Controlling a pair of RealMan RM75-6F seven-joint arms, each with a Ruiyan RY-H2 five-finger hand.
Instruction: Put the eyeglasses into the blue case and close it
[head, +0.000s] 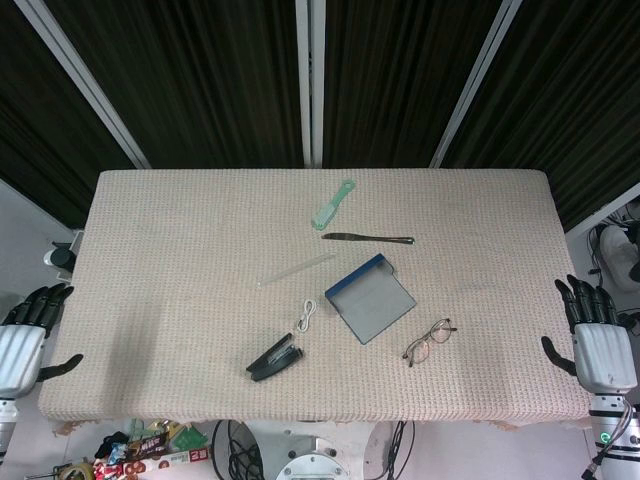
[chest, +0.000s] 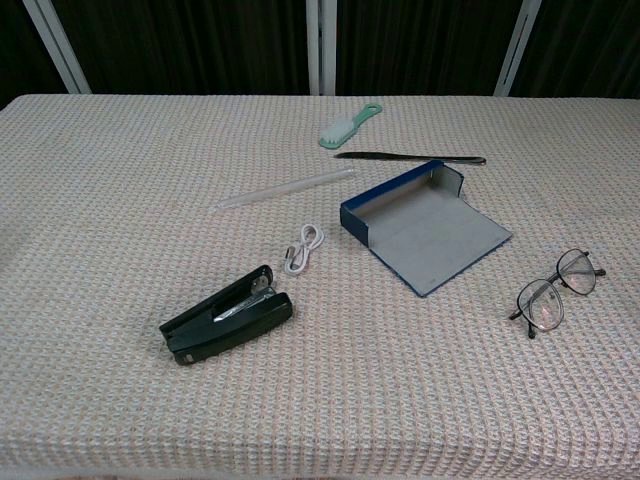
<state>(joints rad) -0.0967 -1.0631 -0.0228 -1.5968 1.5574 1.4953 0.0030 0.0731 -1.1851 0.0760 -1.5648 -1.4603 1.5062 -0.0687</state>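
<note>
Head view: both robot hands wait off the table's near corners, eyeglasses and open blue case lying between them.

The left robot hand (head: 28, 325) hangs past the left edge, fingers spread, holding nothing. On the table (head: 180, 250), covered in beige woven cloth, lie a black stapler (chest: 228, 316), a white cable (chest: 304, 248), a clear rod (chest: 282, 189), a green brush (chest: 349, 124) and a dark slim tool (chest: 410, 157). The blue case (chest: 425, 224) sits open, grey inside, lid flat. Just right and nearer, thin-rimmed eyeglasses (chest: 556, 290) rest apart from it. The right robot hand (head: 598, 335) is likewise spread, empty. Dark curtains stand behind; chest view shows neither hand.
</note>
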